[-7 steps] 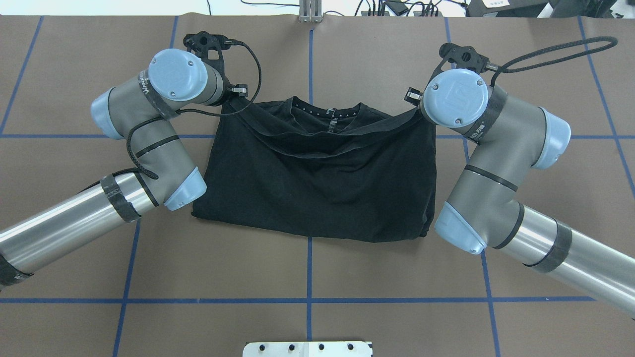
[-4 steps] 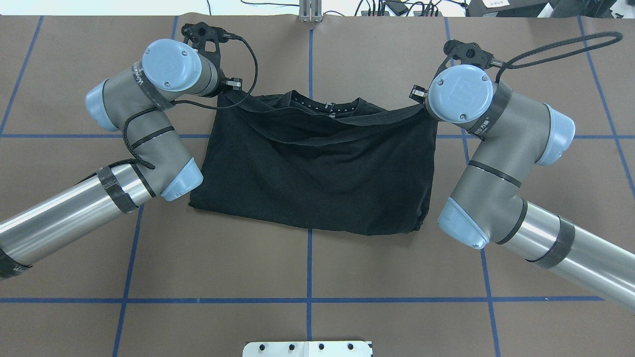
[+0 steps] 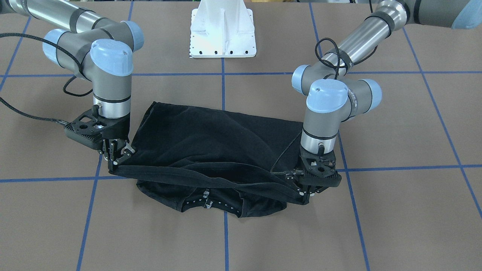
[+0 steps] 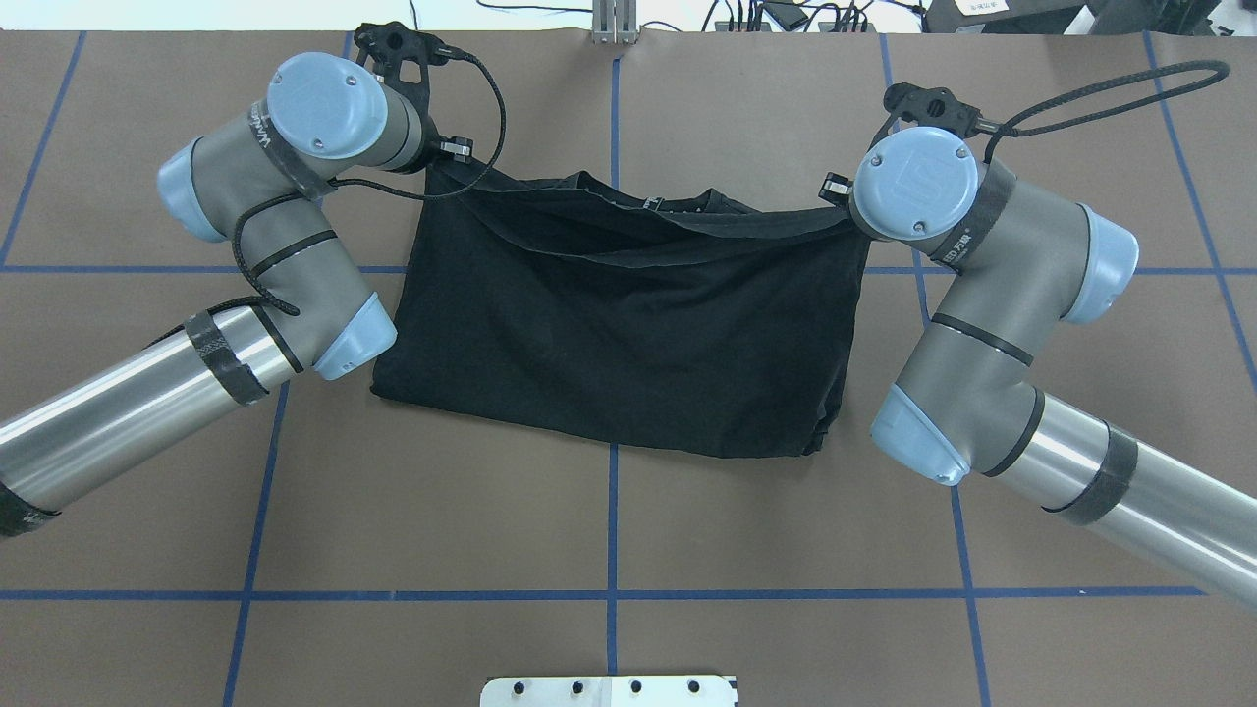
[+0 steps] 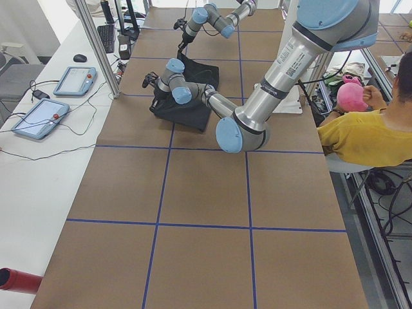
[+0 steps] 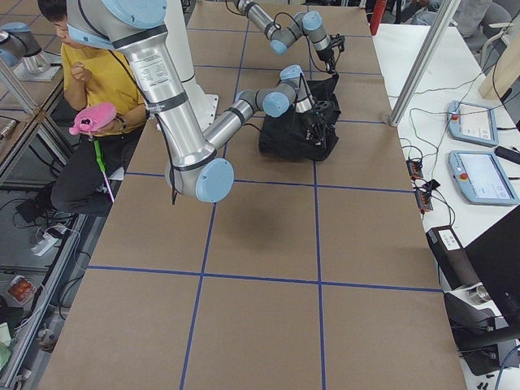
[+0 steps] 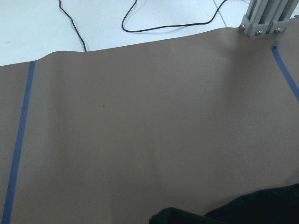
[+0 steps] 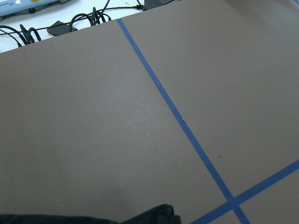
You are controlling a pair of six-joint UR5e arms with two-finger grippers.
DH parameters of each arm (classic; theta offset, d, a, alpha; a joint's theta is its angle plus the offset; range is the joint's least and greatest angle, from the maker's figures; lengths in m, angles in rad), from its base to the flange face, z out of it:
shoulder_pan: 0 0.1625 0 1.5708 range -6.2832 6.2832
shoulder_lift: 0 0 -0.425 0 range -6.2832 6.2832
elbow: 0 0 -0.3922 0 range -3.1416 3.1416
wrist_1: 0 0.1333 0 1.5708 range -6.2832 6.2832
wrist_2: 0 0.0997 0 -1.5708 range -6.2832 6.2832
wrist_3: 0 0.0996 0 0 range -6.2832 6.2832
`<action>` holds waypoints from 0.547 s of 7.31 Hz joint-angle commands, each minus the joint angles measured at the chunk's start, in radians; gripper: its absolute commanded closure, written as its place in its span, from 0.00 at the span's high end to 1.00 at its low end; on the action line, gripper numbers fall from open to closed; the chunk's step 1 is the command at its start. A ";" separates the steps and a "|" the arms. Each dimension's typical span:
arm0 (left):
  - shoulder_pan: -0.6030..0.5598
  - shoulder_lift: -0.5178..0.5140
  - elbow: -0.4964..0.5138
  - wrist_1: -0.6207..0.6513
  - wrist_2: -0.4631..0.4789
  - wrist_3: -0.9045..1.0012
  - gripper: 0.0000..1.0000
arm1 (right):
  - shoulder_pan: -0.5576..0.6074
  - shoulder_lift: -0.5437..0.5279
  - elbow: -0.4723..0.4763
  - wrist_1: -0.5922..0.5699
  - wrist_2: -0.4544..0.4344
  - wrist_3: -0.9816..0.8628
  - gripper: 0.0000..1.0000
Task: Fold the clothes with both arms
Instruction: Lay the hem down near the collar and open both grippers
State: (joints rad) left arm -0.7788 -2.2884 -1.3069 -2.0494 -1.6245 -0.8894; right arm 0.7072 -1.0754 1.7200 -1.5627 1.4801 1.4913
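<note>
One black short-sleeved T-shirt [image 4: 628, 334] of soft, rumpled cloth lies near the middle of the worktop [image 4: 628, 530], collar on the side away from the robot. Two silver-grey jointed arms with light-blue caps reach over it, the left arm [image 4: 128, 412] and the right arm [image 4: 982, 324]. The left tool [image 3: 305, 194] is pinched tight on one corner of the lifted upper layer. The right tool [image 3: 117, 161] grips the other corner, so that edge hangs stretched above the collar. Matte brown sheeting crossed by blue tape lines covers the worktop. One white base block [image 3: 223, 34] stands on it. One seated person in a yellow top [image 5: 370, 138] is beside it, and two control tablets [image 5: 71, 80] lie opposite.
</note>
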 commanded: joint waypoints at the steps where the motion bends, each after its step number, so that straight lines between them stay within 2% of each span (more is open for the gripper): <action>1: 0.000 -0.002 0.026 -0.002 0.002 0.001 0.00 | 0.000 -0.001 -0.017 0.009 0.000 -0.008 0.00; 3: 0.003 -0.003 0.037 -0.003 0.002 0.001 0.00 | -0.002 0.008 -0.029 0.010 -0.001 -0.008 0.00; 4: 0.003 -0.008 0.049 -0.003 0.002 0.000 0.08 | -0.002 0.008 -0.040 0.010 0.000 -0.008 0.00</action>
State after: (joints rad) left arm -0.7771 -2.2924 -1.2713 -2.0518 -1.6230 -0.8885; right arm 0.7063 -1.0702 1.6905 -1.5528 1.4792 1.4835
